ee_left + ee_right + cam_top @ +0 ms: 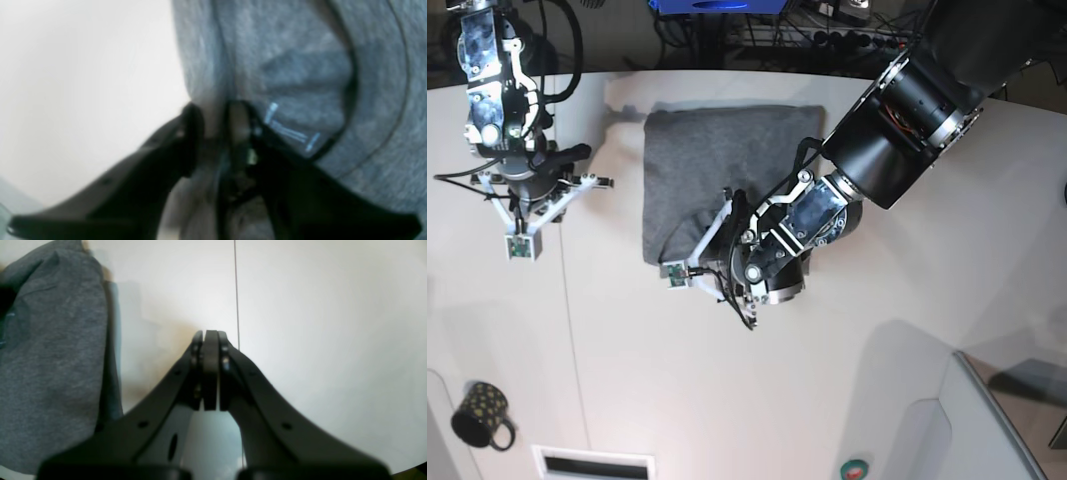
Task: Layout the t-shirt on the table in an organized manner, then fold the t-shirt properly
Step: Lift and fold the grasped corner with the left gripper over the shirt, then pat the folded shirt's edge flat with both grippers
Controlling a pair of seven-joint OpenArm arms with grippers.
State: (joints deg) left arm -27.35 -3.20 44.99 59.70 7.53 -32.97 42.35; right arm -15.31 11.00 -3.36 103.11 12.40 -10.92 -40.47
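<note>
The heather-grey t-shirt (pixel 717 165) lies folded into a rough rectangle on the white table (pixel 827 380). In the left wrist view its neckline curves past a small light label (pixel 290 131). My left gripper (pixel 215 121) sits at the shirt's (pixel 283 60) edge, jaws a little apart, with a fold of fabric lying between the fingers. In the base view the left arm (pixel 897 110) reaches down to the shirt's near edge. My right gripper (pixel 211 335) is shut on nothing, over bare table (pixel 317 340), with the shirt (pixel 50 356) off to its left.
A black dotted mug (pixel 482 415) stands at the near left. A thin seam (pixel 236 290) runs across the tabletop. A slot (pixel 592 463) sits at the front edge and a grey bin (pixel 1002 420) at the near right. Cables lie beyond the far edge.
</note>
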